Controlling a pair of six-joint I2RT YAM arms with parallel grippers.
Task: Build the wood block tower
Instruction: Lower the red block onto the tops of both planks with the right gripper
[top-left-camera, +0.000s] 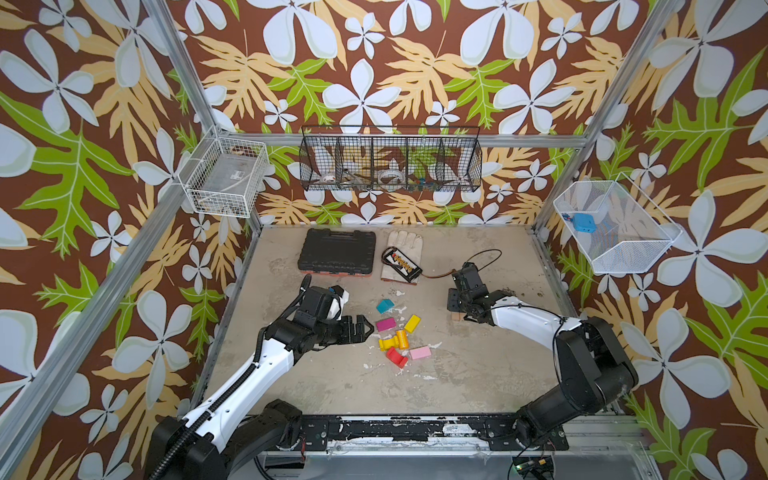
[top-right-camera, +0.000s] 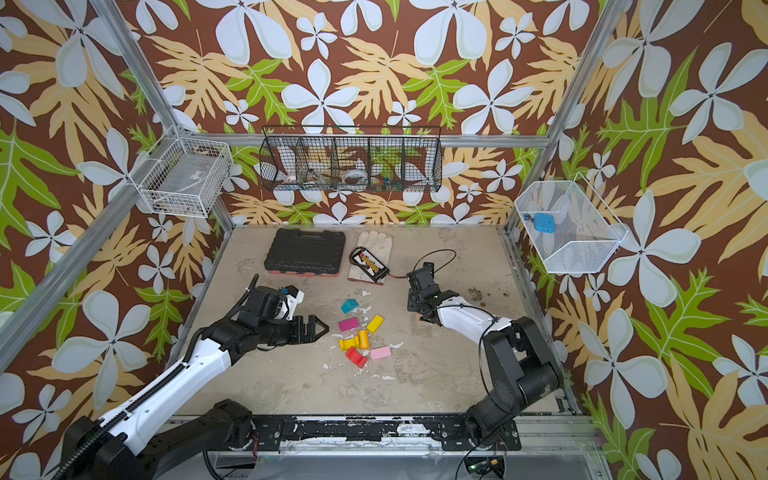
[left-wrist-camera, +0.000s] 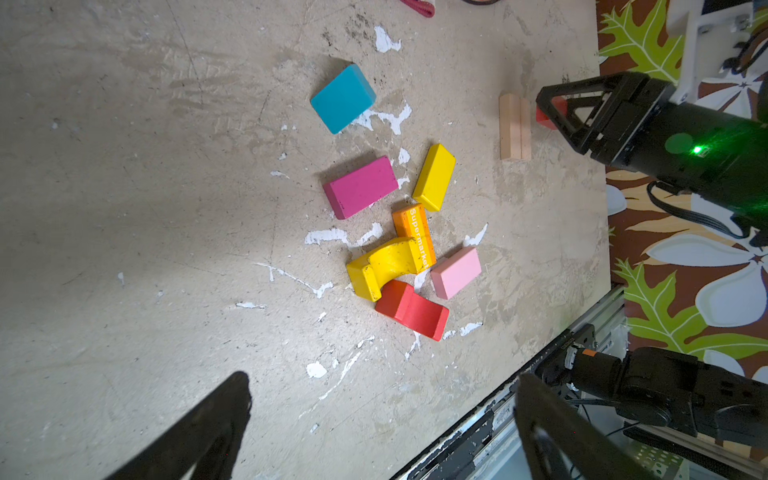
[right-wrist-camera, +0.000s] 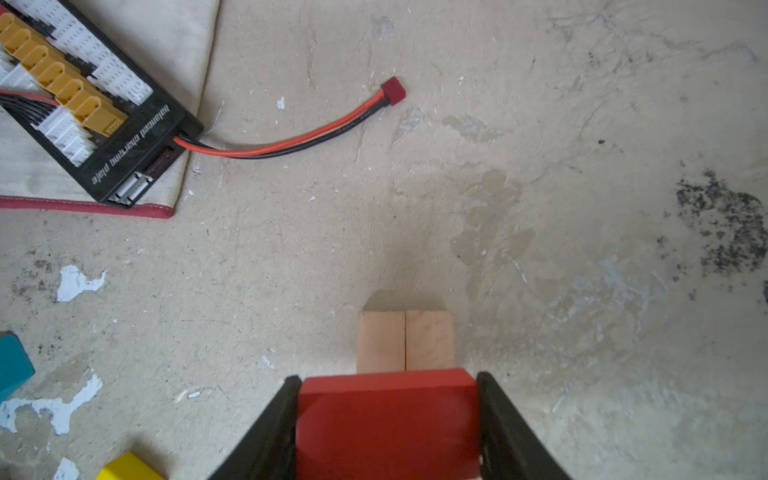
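The right hand is clamped on a flat red block, one finger on each side. It's got the block right at the near end of two tan bars that lie side by side, touching along their length, on the desk. That pair is all there is of the tower. From the right wrist view the red block covers part of the bars, but I honestly can't tell if it's resting on them or just above. The left wrist view shows a bit of red peeking through the finger frame, right beside the bars.

The left hand is spread wide with nothing in it. In both top views it sits just left of the loose pile, closest to the magenta block.

The pile is mid-desk, left of the tan bars and not touching them. The teal block is off on its own toward the back. Then there's the magenta one, a yellow bar and an orange cylinder with "Supermarket" printed on it. A yellow arch lies up against that cylinder, a red arch touches the yellow arch, and a pink block is just beside them.

At the back there's a black tool case and a glove with a charging plate on top. Its red and black wire trails onto the desk.
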